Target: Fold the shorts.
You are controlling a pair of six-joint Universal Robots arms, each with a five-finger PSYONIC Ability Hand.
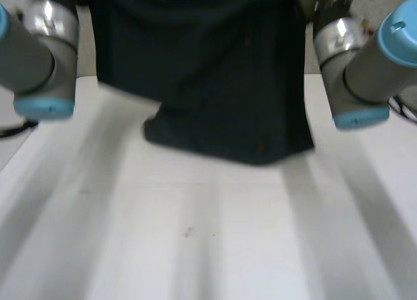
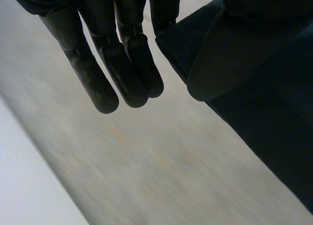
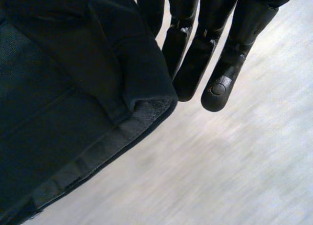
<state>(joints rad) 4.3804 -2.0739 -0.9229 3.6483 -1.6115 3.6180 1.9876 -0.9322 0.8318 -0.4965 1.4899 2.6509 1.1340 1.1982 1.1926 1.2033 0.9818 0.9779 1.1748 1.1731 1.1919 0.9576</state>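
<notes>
You had the dark navy fabric shorts (image 1: 221,104) hanging between both hands, their lower edge resting on the flat white table (image 1: 195,248). Your left hand (image 2: 124,63) had its fingers straight and pressed together, with cloth pinched at its thumb side. Your right hand (image 3: 205,63) did likewise, a stitched corner just beside its fingertips.

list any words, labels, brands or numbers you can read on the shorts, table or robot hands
No text can be read anywhere.
shorts: plain dark cloth, no print or tag legible.
table: only tiny dark specks, no writing.
left robot hand and right robot hand: plain black, no markings.
</notes>
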